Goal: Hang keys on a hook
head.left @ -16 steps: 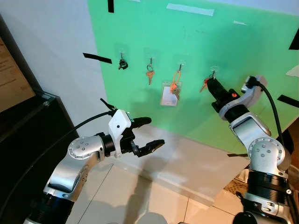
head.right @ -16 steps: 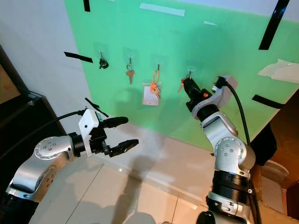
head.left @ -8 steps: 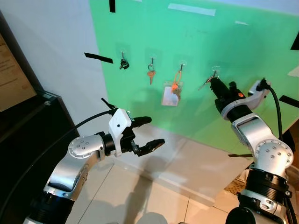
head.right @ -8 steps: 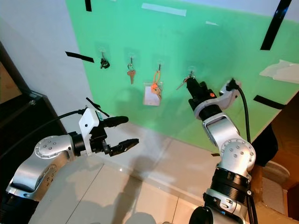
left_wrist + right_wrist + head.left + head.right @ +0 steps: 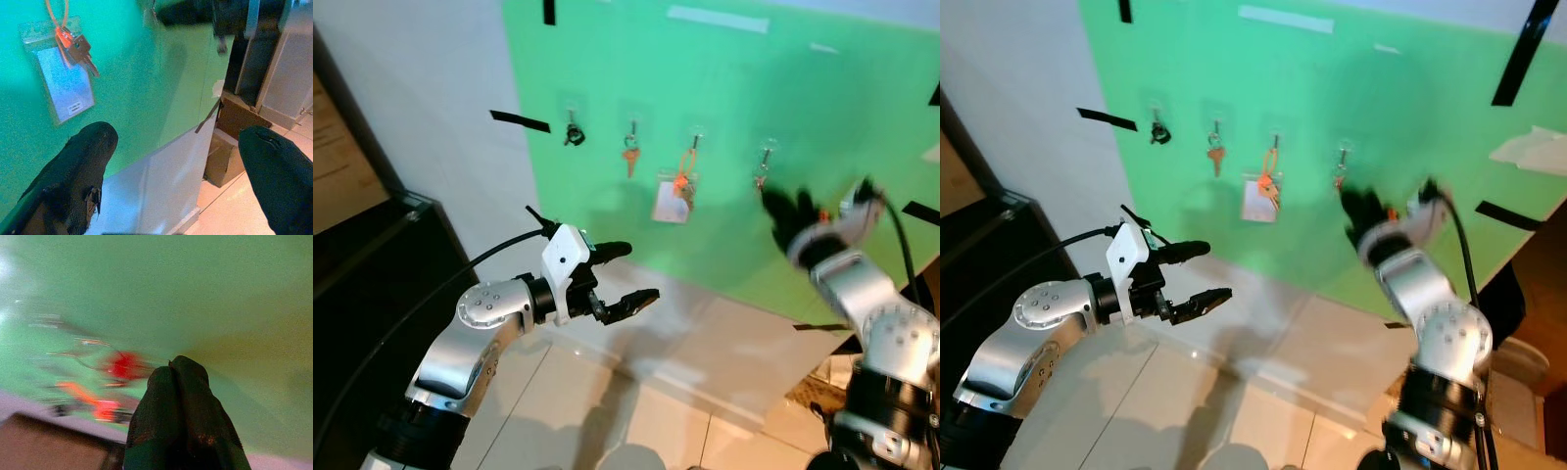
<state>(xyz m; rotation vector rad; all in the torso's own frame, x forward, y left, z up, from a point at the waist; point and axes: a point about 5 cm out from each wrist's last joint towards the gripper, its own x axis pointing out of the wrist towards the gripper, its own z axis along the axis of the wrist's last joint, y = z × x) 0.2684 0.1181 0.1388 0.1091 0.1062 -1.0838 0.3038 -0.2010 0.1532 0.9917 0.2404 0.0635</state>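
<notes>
Nearest, over the pale floor tiles: left gripper, held out level in front of the body, jaws spread wide with nothing between them, well short of the wall. Probably parked there to stay out of the working arm's path. Black cable looping back from the wrist toward a dark cabinet on the left.

Farther out, on the right: right gripper, smeared by motion blur, raised toward the green board and sitting just below and beside the rightmost hook. Jaws pressed together, fingertips meeting with nothing visibly pinched between them. No contact with the board that can be made out.

On the wall itself, a row of four small clear hooks stuck to the green board, each already loaded. From the left: a dark bunch, a single orange-headed key, a card pouch with keys on an orange loop, and last, the keys of this task, a small ring hanging straight down from the rightmost hook. Red and orange streaks across the right wrist view, too blurred to name. Strips of black tape and pale tape scattered over the board and wall.

Judging by the keys hanging free and the empty, closed jaws nearby: hanging done, only a clean retreat left, with a stray brush against the ring the one risk.
</notes>
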